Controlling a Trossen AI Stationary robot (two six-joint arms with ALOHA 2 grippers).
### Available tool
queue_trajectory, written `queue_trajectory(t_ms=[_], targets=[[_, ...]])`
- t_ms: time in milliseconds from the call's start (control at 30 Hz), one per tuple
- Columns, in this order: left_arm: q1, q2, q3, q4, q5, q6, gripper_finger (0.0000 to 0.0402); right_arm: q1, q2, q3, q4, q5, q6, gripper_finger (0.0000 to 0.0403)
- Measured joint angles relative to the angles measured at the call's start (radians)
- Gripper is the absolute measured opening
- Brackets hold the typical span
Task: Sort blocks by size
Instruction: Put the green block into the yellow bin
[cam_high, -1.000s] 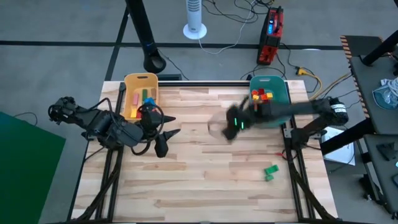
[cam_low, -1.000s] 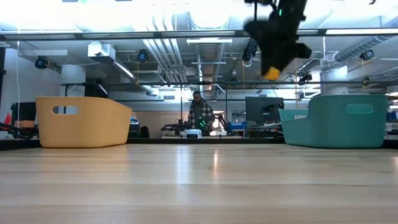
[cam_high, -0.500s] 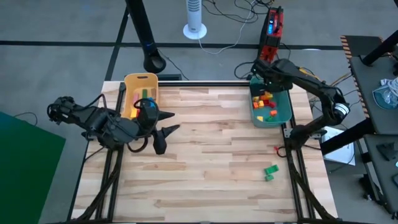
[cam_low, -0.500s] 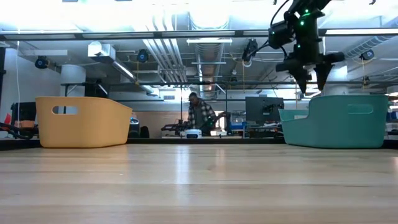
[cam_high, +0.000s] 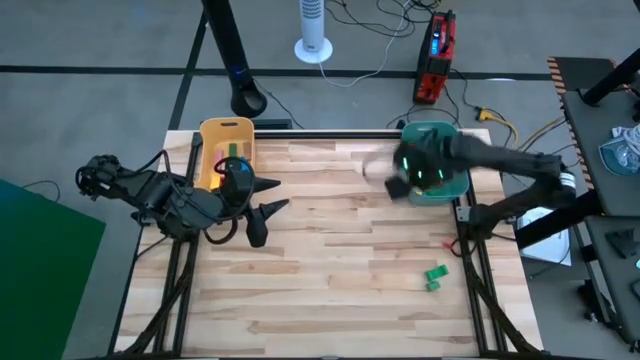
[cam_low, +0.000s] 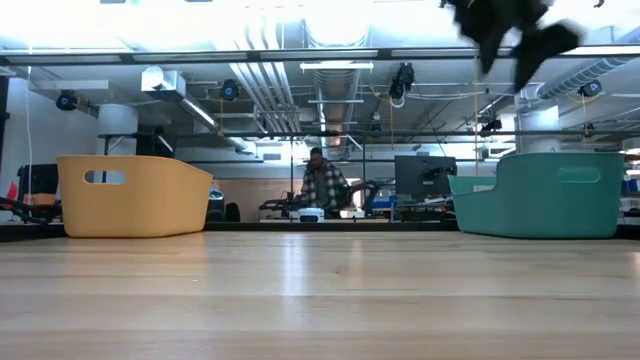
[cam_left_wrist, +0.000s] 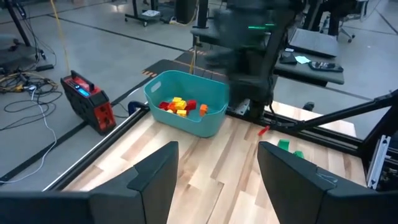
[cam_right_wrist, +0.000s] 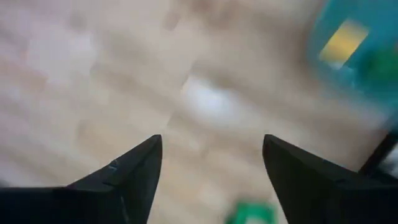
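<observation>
Sorting is nearing completion: blocks (cam_left_wrist: 180, 106) are lying in the teal bin (cam_left_wrist: 186, 124) at the worktop's far right corner, others in the yellow bin (cam_high: 226, 150). Green blocks (cam_high: 435, 275) are waiting near the right edge. Right tool (cam_right_wrist: 211, 180) is hovering empty, fingers spread; left tool (cam_left_wrist: 217, 180) is idling open.

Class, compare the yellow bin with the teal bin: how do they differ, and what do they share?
The yellow bin sits at the table's far left corner; the teal bin at the far right. The yellow bin holds only a few blocks; the teal bin holds a larger red, yellow and orange pile. Both are open-topped plastic tubs with handle slots.
</observation>
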Motion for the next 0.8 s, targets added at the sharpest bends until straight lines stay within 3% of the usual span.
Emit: queue_trajectory(t_ms=[200, 367, 533, 800], targets=[[0.0, 0.0, -0.001, 0.0, 0.001, 0.037, 0.0207, 0.511, 0.013, -0.019, 0.003, -0.009, 0.504, 0.0232], [0.0, 0.0, -0.001, -0.001, 0.002, 0.093, 0.0207, 0.772, 0.069, -0.02, -0.009, -0.01, 0.821, 0.0202], [0.0, 0.0, -0.002, -0.001, 0.002, 0.104, 0.0207, 0.846, 0.14, -0.04, -0.022, -0.052, 0.899, 0.019], [0.0, 0.004, -0.002, -0.002, 0.005, 0.122, 0.0207, 0.803, 0.265, -0.141, 0.058, -0.15, 0.781, 0.0213]])
